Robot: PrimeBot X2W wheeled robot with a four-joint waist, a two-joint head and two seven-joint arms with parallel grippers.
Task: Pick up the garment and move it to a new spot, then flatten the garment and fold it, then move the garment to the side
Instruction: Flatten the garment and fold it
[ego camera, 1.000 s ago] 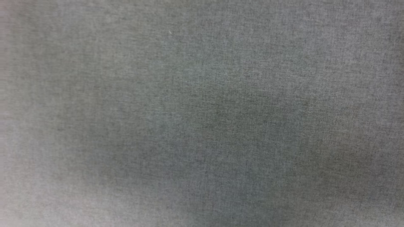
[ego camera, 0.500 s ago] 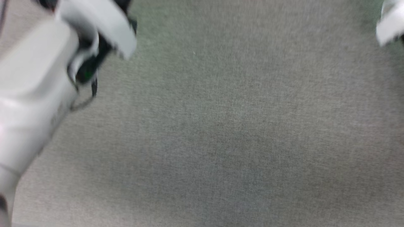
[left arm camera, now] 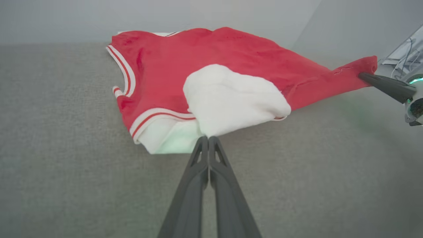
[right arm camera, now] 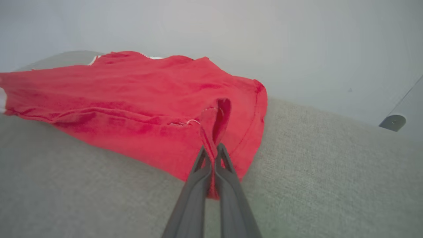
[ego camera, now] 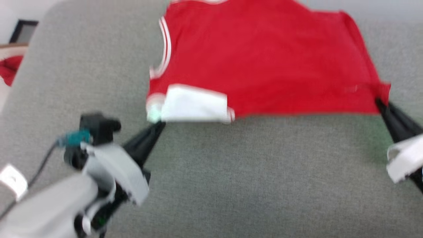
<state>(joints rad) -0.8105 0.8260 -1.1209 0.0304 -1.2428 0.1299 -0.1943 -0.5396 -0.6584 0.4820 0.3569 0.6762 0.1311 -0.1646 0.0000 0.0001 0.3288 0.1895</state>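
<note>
The garment point(ego camera: 264, 59), a red jersey with white sleeve panels and red-and-white striped trim, lies spread across the far part of the grey fabric surface point(ego camera: 264, 172). My left gripper point(ego camera: 159, 125) is shut on its near left corner, pinching the white panel point(left arm camera: 231, 96) at the fingertips point(left arm camera: 208, 138). My right gripper point(ego camera: 377, 100) is shut on the near right red hem corner, and the cloth bunches up between its fingers point(right arm camera: 213, 147). The red hem runs taut between the two grips. In the left wrist view the right gripper point(left arm camera: 362, 75) pulls that corner to a point.
A small red cloth point(ego camera: 10, 69) sits in a pale container beyond the surface's left edge, beside a dark frame point(ego camera: 23, 29). A pale wall stands behind the surface. Bare grey fabric stretches from the garment to the near edge.
The head camera has swung upward: first bare grey fabric, then blurred arms at the top corners, now the garment and both grippers. No earlier wrist frames show whether the grips changed.
</note>
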